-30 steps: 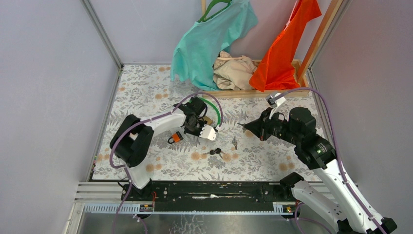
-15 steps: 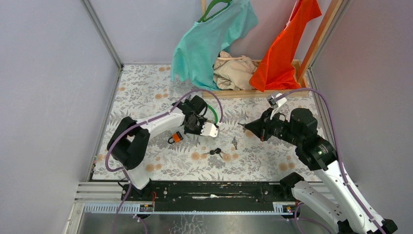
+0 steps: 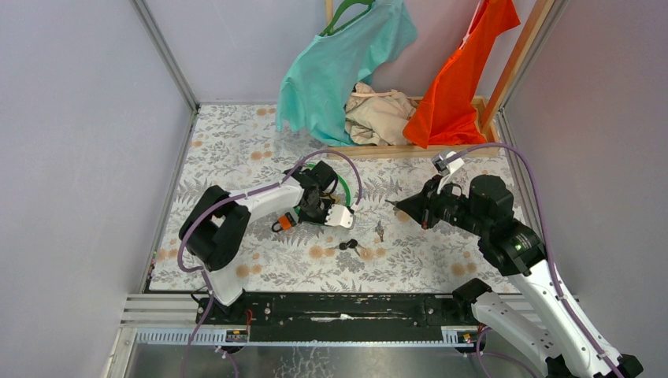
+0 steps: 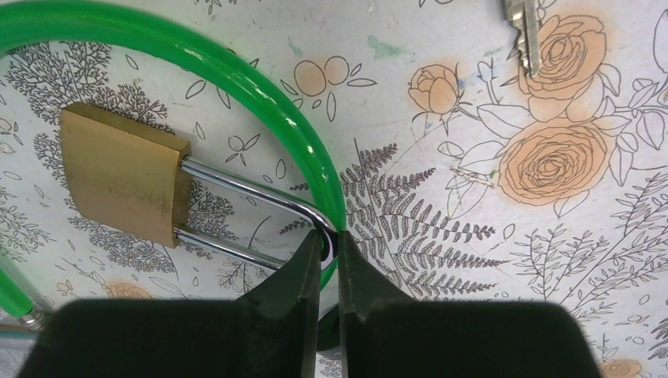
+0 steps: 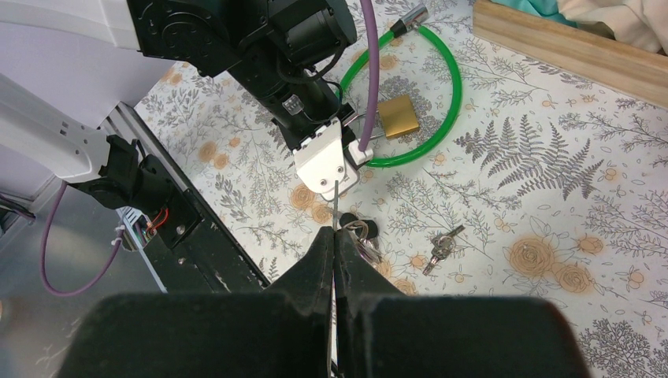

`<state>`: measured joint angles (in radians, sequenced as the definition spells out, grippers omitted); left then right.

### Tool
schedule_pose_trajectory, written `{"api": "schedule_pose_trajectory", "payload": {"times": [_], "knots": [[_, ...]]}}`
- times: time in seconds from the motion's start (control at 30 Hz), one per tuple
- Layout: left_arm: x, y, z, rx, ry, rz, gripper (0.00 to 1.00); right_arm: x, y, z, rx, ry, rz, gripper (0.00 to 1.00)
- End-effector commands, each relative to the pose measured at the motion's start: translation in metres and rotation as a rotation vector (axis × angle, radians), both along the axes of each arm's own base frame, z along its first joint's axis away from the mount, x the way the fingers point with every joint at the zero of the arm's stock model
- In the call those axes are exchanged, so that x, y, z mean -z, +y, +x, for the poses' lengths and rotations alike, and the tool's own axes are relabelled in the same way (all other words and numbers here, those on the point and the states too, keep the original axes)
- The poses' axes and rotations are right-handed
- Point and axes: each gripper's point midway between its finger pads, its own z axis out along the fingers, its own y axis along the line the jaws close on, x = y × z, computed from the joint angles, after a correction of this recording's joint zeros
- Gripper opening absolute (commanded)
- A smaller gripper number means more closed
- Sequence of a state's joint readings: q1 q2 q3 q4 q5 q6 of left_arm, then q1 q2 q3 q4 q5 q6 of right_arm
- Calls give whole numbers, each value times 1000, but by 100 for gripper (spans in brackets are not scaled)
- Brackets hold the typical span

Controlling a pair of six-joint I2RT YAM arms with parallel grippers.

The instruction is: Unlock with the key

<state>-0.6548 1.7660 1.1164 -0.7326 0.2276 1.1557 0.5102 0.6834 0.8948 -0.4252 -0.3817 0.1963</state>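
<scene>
Padlock (image 4: 124,185) flat mid-counter (image 3: 236,142), brass body inside green cable (image 4: 236,71) loop; wooden rail (image 5: 567,47) near beyond | left tool (image 4: 328,240) clenched on padlock's shackle bend at the cable | right tool (image 5: 335,234) clenched on thin key (image 5: 336,201), raised, well apart from padlock; loose keys (image 5: 441,248) on open counter between

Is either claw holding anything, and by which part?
Left gripper pinches the padlock by its shackle's bend, at the green cable. Right gripper is shut on what looks like a key, seen edge-on.
</scene>
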Motion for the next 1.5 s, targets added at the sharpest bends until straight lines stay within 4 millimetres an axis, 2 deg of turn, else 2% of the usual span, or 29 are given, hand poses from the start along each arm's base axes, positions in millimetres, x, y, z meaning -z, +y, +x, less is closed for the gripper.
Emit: {"api": "schedule_pose_trajectory", "payload": {"times": [0.0, 0.17, 0.27, 0.47, 0.57, 0.83, 1.03, 1.17, 1.27, 1.37, 1.47], "knots": [[-4, -10, 6, -5, -6, -25, 10, -25, -1, 4, 13, -64, 33, 0], [-6, -10, 1, -9, 18, -25, 0, -24, -1, 3, 15, -65, 37, 0], [-16, -13, 7, -40, -6, -32, 0, -25, -1, 4, 18, -67, 37, 0], [-54, -21, 18, -84, -26, -53, 0, -29, -2, 6, 23, -75, 37, 0], [-67, -18, 20, -112, -46, -54, 0, -31, -3, 5, 28, -81, 37, 0], [-79, -5, 16, -178, -34, 10, 0, -33, -3, 4, 28, -89, 49, 0], [-96, -6, 15, -238, 4, 26, 0, -36, -2, 2, 22, -97, 58, 0], [-100, -7, 7, -263, 52, 28, 0, -37, -4, 0, 23, -105, 61, 0], [-93, -7, 3, -275, 83, 39, 0, -36, -5, -2, 24, -108, 61, 0], [-85, -7, 11, -291, 78, 60, 0, -36, -6, -2, 24, -111, 62, 0], [-86, -11, 22, -300, 63, 64, 0, -37, -7, -3, 25, -118, 65, 0]]}}
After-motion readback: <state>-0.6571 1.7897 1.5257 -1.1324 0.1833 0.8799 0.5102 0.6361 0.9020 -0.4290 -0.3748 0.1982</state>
